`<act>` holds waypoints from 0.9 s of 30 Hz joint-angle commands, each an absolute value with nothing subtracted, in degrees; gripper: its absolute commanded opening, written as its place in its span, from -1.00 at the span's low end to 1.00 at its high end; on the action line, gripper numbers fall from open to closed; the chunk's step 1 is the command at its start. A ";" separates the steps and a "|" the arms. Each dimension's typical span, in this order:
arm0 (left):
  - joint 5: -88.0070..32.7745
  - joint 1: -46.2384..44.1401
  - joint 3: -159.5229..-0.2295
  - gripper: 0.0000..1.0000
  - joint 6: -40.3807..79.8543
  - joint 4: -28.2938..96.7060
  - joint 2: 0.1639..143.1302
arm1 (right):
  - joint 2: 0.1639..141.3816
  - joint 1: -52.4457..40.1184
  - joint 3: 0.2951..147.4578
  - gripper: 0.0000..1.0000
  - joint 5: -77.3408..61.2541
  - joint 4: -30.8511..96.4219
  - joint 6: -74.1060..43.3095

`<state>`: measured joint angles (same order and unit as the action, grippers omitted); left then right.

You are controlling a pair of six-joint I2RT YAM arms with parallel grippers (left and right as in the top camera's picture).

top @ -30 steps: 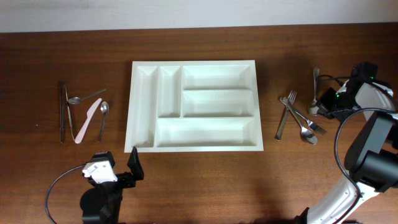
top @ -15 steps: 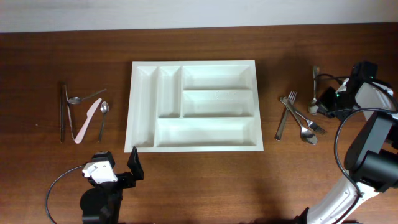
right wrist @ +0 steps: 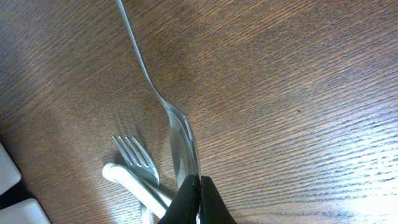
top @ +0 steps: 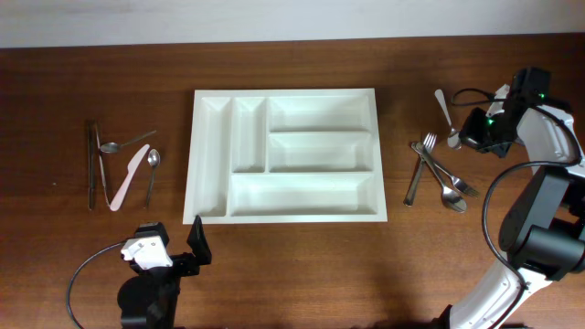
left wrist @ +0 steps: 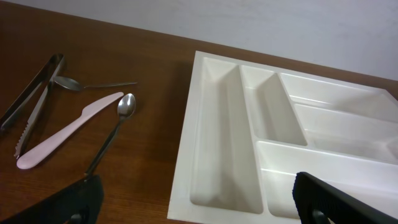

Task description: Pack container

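Observation:
The container (top: 283, 96) is a large white compartmented tray in the middle of the table, and its near-left corner (left wrist: 186, 143) fills the left wrist view. No utensil shows in any of its compartments. My right gripper (top: 462, 139) is shut on one end of a silver utensil (top: 445, 114) at the far right, beyond the cutlery pile. In the right wrist view that silver utensil (right wrist: 177, 134) runs up from my pinched right gripper (right wrist: 199, 186). My left gripper (left wrist: 202, 208) stands open and holds nothing. It sits at the front left, its left gripper (top: 195, 249) just short of the tray's near-left corner.
Left of the tray lie metal tongs (top: 91, 164), a pink plastic knife (top: 128, 176) and two small spoons (top: 151, 174) (top: 123, 143). Right of the tray is a crossed pile of forks and a spoon (top: 439, 174). One fork (right wrist: 134, 152) lies beside the held utensil.
My right gripper has moved toward the far side and swung the silver utensil left, away from where it lay beside the pile. The left arm has not moved.

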<state>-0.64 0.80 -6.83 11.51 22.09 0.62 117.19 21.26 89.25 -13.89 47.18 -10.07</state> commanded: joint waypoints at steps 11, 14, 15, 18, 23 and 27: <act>-0.71 1.02 -6.63 0.98 10.57 22.11 0.30 | 114.91 20.99 87.39 -0.92 -12.84 46.41 -9.26; -0.71 1.02 -6.63 0.99 10.57 22.11 0.30 | 114.89 21.02 85.41 -0.93 -12.84 45.23 -9.47; -0.69 1.02 -6.63 0.99 10.57 22.11 0.30 | 114.89 21.02 84.58 -0.92 -12.84 44.88 -9.47; -0.69 1.02 -6.63 0.99 10.57 22.11 0.30 | 114.91 21.02 81.97 -0.92 -12.88 43.42 -9.93; -0.69 1.02 -6.63 0.99 10.57 22.11 0.30 | 114.91 20.99 80.23 -0.92 -12.86 42.24 -10.37; -0.69 1.02 -6.63 0.99 10.57 22.11 0.30 | 114.91 20.99 80.25 -0.93 -12.88 42.06 -10.63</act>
<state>-0.67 0.80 -6.85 11.51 22.09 0.62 117.05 21.26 80.77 -13.21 42.26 -10.37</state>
